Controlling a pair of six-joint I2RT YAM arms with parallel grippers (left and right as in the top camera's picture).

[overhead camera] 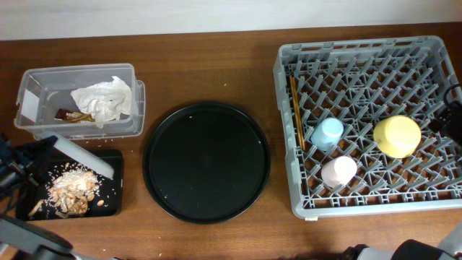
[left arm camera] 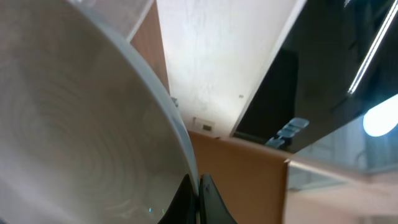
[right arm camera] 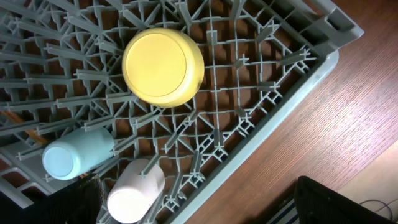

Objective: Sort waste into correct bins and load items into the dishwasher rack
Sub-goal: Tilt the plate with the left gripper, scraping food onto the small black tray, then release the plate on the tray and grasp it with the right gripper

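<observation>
Closest to my left wrist lens is the plate (left arm camera: 81, 124), its pale face filling the left half of the view. The left tool (left arm camera: 198, 186) is clamped on its rim, the dark fingers pinched together on the edge.

From overhead, the plate (overhead camera: 79, 157) shows nearly edge-on. It is held tilted over the black tray (overhead camera: 115, 206) at the counter's (overhead camera: 216, 72) front left. Scraps (overhead camera: 71, 189) lie heaped on that tray, with a few crumbs scattered toward its right side.

Behind the tray sits the tub (overhead camera: 29, 108), holding the napkin (overhead camera: 105, 100). The wrapper (overhead camera: 72, 114) lies at the napkin's left edge.

The round tray (overhead camera: 206, 160) lies mid-counter, between the tub and the rack (overhead camera: 361, 206).

In the rack, the chopsticks (overhead camera: 296, 108) lie along the left side. Just right of them is the blue cup (overhead camera: 327, 133), with the pink cup (overhead camera: 338, 172) in front of it. Both cups are tipped among the pegs and do not touch. The bowl (overhead camera: 397, 136) rests upside down, right of the cups.

My right wrist view shows the same three from above: bowl (right arm camera: 163, 65), blue cup (right arm camera: 78, 154), pink cup (right arm camera: 135, 193).

The right tool (overhead camera: 451, 112) sits at the rack's right edge. Its fingers are apart.
</observation>
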